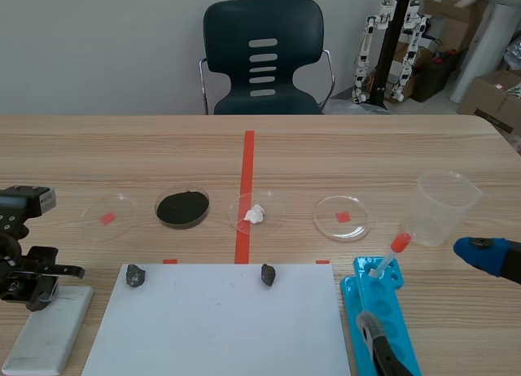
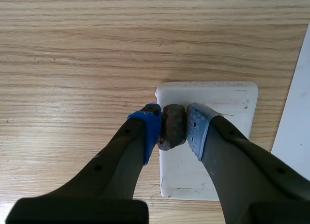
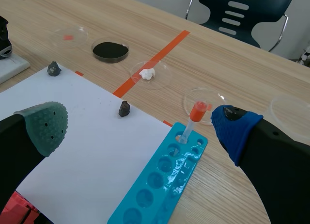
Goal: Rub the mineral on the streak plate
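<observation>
Mineral clamped in left pincer, over streak plate; right pincer gaping.

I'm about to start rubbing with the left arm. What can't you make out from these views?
- Left wrist view: whether the mineral touches the streak plate. The contact point is hidden under the mineral and the fingers of the left gripper.
- Left wrist view: any streak beneath the mineral, which covers that spot.
- Scene view: the mineral itself, too small and dark against the left gripper.
</observation>
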Available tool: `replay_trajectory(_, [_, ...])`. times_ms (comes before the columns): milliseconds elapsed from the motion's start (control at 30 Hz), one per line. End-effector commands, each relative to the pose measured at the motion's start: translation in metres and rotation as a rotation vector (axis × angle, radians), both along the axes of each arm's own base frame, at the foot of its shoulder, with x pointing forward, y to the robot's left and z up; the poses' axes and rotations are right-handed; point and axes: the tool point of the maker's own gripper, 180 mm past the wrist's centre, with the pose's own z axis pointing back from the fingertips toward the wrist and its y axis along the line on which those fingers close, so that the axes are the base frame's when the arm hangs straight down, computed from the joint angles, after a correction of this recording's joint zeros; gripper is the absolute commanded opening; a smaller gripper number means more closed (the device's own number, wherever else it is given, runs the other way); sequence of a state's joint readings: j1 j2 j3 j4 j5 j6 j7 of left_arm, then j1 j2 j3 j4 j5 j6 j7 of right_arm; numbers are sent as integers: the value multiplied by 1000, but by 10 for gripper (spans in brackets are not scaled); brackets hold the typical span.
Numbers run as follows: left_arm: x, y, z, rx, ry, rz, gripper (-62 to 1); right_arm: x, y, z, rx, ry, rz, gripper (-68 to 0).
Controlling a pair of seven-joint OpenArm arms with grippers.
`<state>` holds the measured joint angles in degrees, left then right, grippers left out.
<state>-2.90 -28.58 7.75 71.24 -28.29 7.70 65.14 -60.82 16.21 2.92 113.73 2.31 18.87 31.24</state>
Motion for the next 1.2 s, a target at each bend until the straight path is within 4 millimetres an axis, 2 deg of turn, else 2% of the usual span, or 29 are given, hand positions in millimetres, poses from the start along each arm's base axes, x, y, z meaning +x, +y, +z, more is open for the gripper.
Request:
replay_trajectory(0, [-3, 13, 1, 43, 14, 13, -524, 3, -1, 7, 6, -26, -1, -52])
replay_trajectory(67, [-3, 8, 0, 14, 15, 18, -524, 3, -1, 7, 6, -26, -1, -52])
replay_trajectory(367, [-4, -43, -5, -215, 14, -26, -524, 3, -1, 7, 6, -26, -1, -52])
replay_trajectory(567, [-4, -59, -4, -285, 3, -38, -524, 3, -1, 7, 6, -26, -1, -52])
replay_trajectory(700, [-4, -54, -6, -253, 6, -39, -524, 3, -1, 7, 6, -26, -1, -52])
replay_trajectory(900, [-8, -17, -9, -51, 32, -3, -524, 3, -1, 7, 6, -26, -1, -52])
replay_trajectory(1167, [-9, 9, -6, 89, 35, 24, -524, 3, -1, 7, 6, -26, -1, -52])
